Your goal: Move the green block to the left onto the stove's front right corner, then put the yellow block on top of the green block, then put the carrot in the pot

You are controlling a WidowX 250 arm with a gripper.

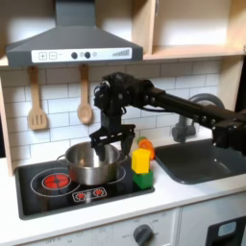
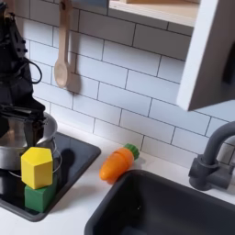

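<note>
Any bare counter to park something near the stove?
Free: white counter strip between stove and sink, ahead of the carrot. Crowded: stove's right corner, yellow block stacked on green block beside the pot.

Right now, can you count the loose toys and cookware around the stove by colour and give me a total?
Yellow: 1, the yellow block
Green: 1, the green block beneath it
Orange: 1, the carrot
Silver: 1, the pot
Wooden: 2, the spatula and the spoon on the wall
Total: 6
</note>
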